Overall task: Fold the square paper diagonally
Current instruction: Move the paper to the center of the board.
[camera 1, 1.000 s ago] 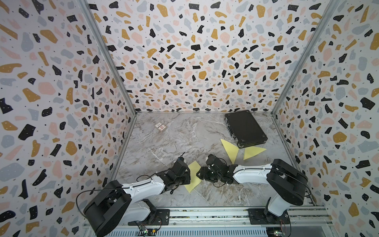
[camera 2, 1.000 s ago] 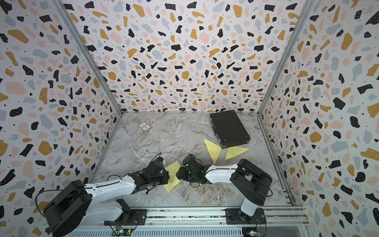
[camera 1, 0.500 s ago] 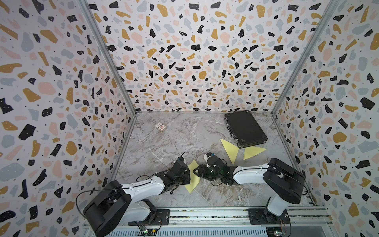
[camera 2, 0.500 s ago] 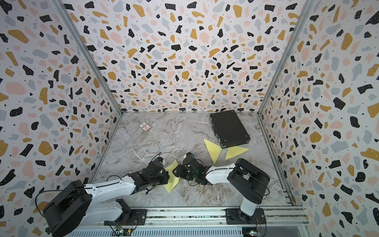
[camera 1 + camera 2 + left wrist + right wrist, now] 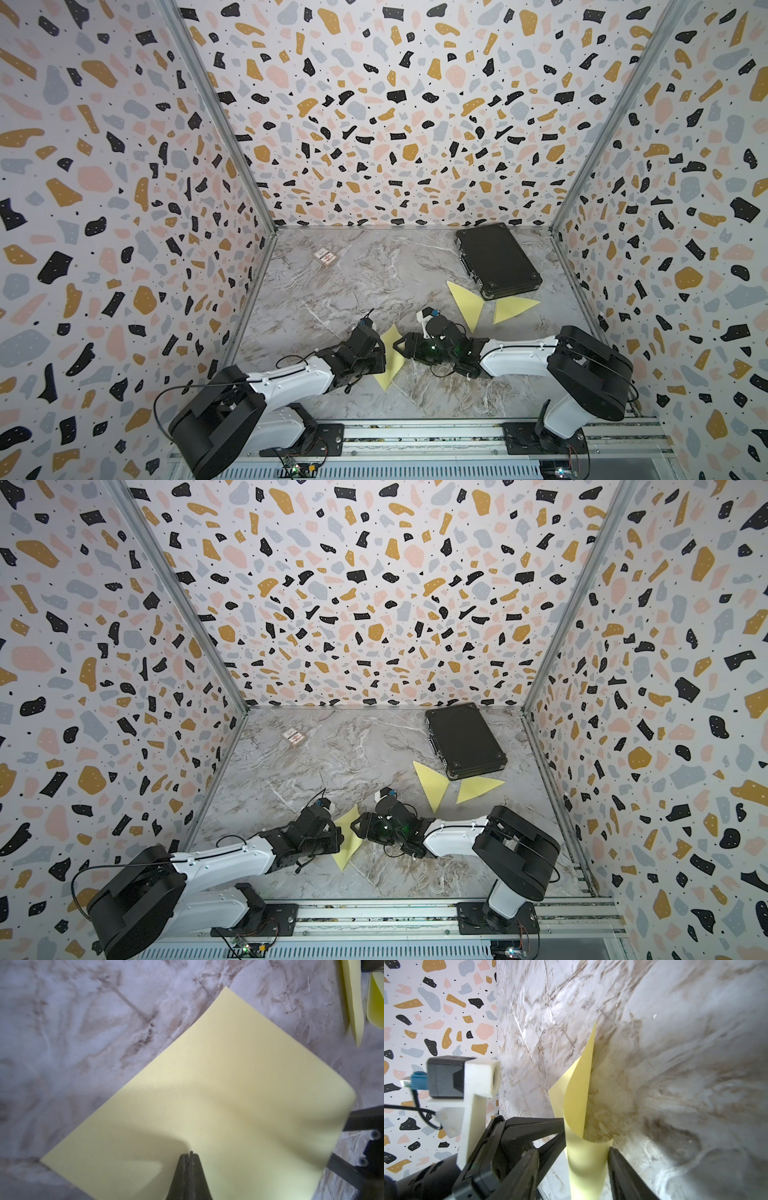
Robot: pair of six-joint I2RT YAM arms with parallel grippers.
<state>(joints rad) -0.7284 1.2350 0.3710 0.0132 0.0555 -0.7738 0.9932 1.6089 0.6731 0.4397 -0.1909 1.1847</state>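
The square paper (image 5: 390, 353) (image 5: 348, 835) is pale yellow and sits near the front of the marble floor, between my two grippers. My left gripper (image 5: 191, 1154) is shut on the paper (image 5: 228, 1084) at its near side, and the sheet spreads out ahead of the closed tips. The opposite side of the paper (image 5: 579, 1095) curls upward. My right gripper (image 5: 572, 1151) is open and straddles that curl; one finger (image 5: 618, 1167) touches it and the other stands apart. In the right wrist view, the left gripper's fingers (image 5: 537, 1126) reach the paper from the side.
Two folded yellow triangles (image 5: 467, 305) (image 5: 513, 309) lie behind the right arm. A black case (image 5: 496, 259) rests at the back right, next to them. A small card packet (image 5: 325, 257) lies at the back left. Patterned walls close in three sides.
My right gripper has risen a little at the paper, and its fingers now stand on either side of the raised edge. The left gripper has stayed shut and has hardly moved.
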